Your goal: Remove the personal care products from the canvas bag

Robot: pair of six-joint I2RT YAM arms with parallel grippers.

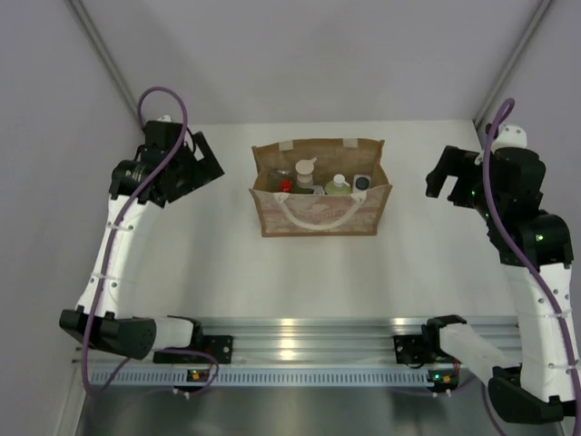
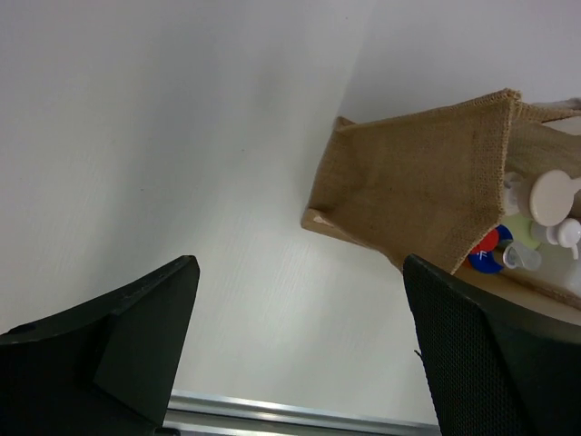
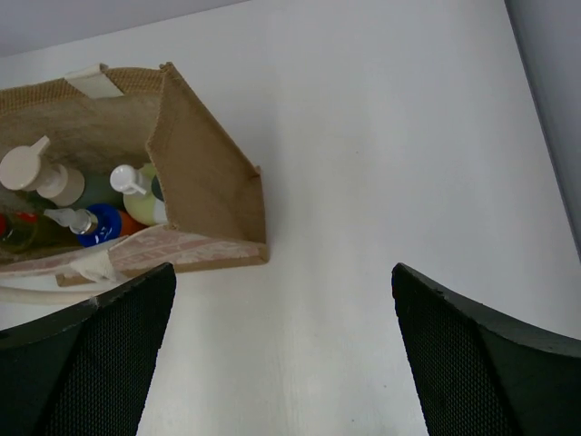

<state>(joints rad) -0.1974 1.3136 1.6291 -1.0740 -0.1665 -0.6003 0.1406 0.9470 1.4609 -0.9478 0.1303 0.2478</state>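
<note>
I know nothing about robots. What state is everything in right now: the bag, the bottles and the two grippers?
canvas bag: upright, top open, bottles inside.
pump bottle: upright in the bag, pump on.
pale-green bottle: upright in the bag, capped.
blue-capped bottle: in the bag, capped.
red-capped bottle: in the bag, capped.
left gripper: open, empty, beside the bag.
right gripper: open, empty, beside the bag.

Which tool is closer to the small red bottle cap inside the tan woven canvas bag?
Left. The red cap sits at the left end of the tan woven canvas bag. The open left tool is just off that end, while the open right tool stands beyond the opposite end.
</note>
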